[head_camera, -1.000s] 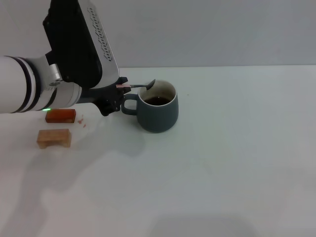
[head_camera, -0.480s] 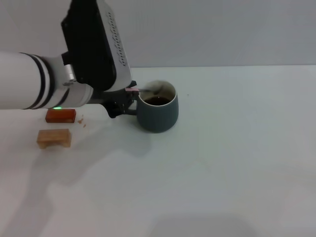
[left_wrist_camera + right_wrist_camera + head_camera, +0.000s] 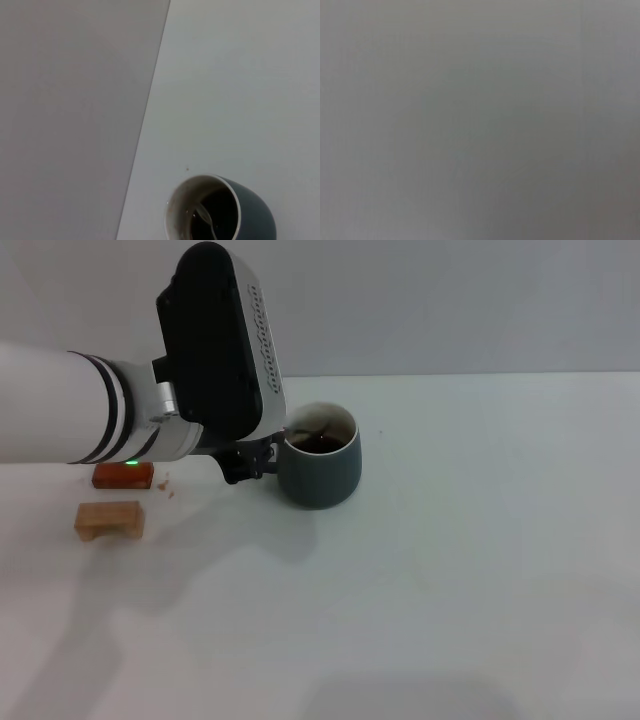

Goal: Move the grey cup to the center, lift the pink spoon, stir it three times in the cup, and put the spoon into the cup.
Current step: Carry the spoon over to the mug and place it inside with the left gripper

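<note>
We log the left gripper point(image 3: 262, 452) at the grey cup's point(image 3: 320, 468) 9 o'clock rim, apparently gripping the pink spoon point(image 3: 305, 430), bowl dipped in the coffee. Stir step underway, we judge; next: circle w/o tipping the cup. Right arm unseen.

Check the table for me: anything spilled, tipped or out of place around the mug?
Nothing serious. The grey cup stands upright with its dark liquid inside, and the pink spoon dips into it, at the left gripper. Only oddity: a few small reddish crumbs beside the red-brown block. No spill shows on the table.
</note>
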`<state>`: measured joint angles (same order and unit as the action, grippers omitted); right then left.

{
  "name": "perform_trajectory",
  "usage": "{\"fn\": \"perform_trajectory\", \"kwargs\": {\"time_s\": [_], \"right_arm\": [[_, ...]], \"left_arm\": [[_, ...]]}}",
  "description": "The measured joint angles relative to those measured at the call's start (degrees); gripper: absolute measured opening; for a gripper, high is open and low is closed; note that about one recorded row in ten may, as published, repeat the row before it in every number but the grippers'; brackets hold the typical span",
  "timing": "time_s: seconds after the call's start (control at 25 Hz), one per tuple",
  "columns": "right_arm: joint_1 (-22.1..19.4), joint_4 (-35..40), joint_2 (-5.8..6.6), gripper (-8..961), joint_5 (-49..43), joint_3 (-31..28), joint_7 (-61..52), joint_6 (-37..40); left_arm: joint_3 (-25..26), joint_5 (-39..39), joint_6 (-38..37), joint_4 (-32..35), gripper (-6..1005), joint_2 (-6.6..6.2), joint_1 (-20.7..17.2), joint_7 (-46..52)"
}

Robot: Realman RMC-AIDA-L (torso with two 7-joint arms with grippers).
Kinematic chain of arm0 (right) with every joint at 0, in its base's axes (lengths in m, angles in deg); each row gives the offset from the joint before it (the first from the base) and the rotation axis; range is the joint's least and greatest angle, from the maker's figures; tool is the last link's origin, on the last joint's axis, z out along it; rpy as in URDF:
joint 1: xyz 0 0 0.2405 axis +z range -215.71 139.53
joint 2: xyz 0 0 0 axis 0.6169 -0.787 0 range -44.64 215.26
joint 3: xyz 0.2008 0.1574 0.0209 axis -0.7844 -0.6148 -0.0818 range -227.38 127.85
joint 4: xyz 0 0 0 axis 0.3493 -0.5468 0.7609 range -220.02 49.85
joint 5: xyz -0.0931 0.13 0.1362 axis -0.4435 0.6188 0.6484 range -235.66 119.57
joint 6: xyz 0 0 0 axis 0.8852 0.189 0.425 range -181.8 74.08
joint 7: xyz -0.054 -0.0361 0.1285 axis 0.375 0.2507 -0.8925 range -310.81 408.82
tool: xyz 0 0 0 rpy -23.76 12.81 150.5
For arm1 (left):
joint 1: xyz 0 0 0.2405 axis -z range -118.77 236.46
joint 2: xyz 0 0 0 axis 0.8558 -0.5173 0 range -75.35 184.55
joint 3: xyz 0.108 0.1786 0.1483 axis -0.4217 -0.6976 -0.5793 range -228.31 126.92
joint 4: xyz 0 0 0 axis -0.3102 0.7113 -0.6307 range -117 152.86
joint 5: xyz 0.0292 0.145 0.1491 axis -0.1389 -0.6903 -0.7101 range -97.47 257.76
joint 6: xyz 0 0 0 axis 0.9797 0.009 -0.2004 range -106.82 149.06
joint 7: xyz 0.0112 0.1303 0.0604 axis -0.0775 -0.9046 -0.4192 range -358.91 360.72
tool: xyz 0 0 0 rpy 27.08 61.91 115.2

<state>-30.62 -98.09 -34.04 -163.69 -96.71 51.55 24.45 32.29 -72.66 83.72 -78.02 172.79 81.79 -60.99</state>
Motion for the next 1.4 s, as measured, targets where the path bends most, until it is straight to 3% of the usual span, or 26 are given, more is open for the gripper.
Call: {"fn": "perform_trajectory", "kwargs": {"time_s": [1.4], "right_arm": [[-0.70,0.06,-0.01,-1,-0.35,0.10,0.00,0.00]], "left_arm": [[0.60,-3.21,-2.37,14.77,134,0.03,10.62,0.12]]}}
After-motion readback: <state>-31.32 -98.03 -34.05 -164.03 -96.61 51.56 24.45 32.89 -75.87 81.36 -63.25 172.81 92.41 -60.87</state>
